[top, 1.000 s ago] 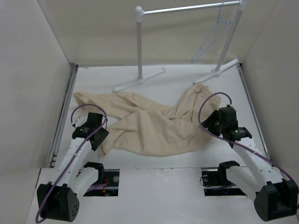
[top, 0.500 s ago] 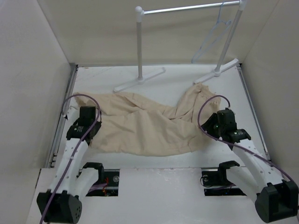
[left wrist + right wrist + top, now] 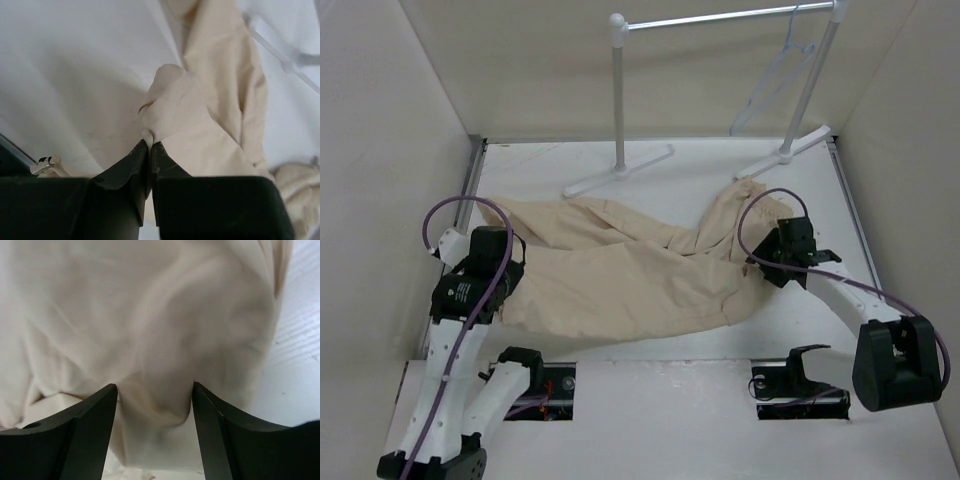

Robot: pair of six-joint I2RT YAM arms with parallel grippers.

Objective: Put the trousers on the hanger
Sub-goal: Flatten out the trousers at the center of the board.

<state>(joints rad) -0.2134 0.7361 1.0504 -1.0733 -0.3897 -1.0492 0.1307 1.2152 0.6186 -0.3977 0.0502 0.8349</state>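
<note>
a: where are the trousers (image 3: 630, 275) right now?

b: they lie wrinkled across the middle of the table (image 3: 710, 175). from the top camera, one leg runs out toward 9 o'clock. another part climbs toward 1 o'clock and ends near a foot of the rack (image 3: 618, 110).

a: and the hanger (image 3: 772, 85)?

b: it's up at 1 o'clock, hooked on the silver bar (image 3: 720, 17) of the rack, close to the right post. it hangs free, well apart from the cloth.

a: what about the left gripper (image 3: 150, 146)?

b: it's at the 9 o'clock end of the trousers. its wrist camera shows the jaws pressed almost together, nipping a small fold of beige cloth at their tips. the fold puffs up just past the tips, and the rest of the leg trails away toward 1 o'clock in that view. that end is raised off the table.

a: and the right gripper (image 3: 155, 392)?

b: it's at the 3 o'clock edge of the trousers, nose pointed into the cloth. the jaws are spread wide, and a bunched hump of fabric fills the gap between them. they are not clamped on it. bare table shows at 3 o'clock in that wrist view.

a: are the two grippers close to each other?

b: no, they're well apart, one at each end of the garment, with the wide wrinkled middle lying between them
</note>
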